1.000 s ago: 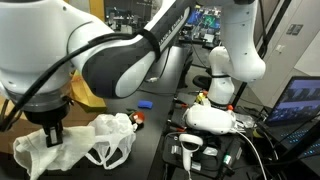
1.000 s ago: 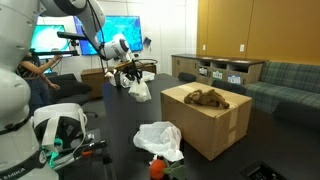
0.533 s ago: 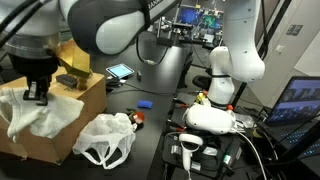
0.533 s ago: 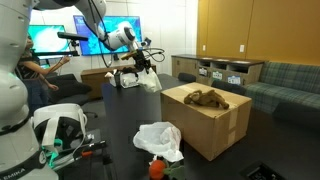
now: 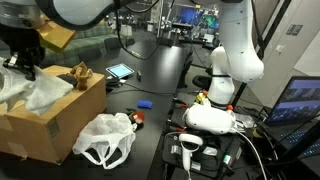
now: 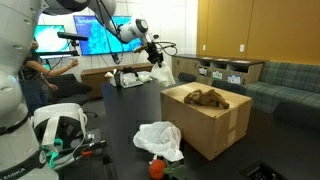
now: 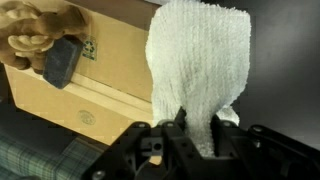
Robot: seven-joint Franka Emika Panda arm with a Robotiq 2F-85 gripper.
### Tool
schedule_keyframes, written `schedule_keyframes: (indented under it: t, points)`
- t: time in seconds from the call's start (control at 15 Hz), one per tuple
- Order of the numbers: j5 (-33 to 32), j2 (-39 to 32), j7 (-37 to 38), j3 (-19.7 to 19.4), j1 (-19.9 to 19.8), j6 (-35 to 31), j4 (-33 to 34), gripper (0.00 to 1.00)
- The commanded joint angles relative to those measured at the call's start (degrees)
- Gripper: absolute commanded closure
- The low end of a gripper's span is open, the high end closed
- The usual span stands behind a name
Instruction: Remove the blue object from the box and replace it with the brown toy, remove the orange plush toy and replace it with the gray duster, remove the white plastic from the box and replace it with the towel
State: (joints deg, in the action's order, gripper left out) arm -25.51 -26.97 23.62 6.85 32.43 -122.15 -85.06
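Overhead, the arm (image 6: 112, 16) stretches out with its claw (image 7: 190, 127) pointing down beside the box (image 6: 206, 126), pinching the towel (image 7: 196, 60), which hangs lengthwise downward.

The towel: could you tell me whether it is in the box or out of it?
Out: the towel hangs clamped in the end effector, beside the box, not inside it.

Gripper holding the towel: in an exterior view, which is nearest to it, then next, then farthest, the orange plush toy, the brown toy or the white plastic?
From the gripper:
1. Brown toy, on top of the box, beside it.
2. White plastic, lower down, in front of the box.
3. Orange plush toy, just past the plastic, closest to the camera.
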Motion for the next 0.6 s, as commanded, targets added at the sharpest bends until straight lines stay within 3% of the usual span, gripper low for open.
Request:
schedule_keyframes:
  t: [0.0, 0.53]
  points:
    - [2.52, -6.51, -0.11, -0.09, -1.01, 4.71, 11.37, 0.95]
    - [8.24, -15.99, 0.18, -3.85, -6.62, 9.62, 25.7, 0.95]
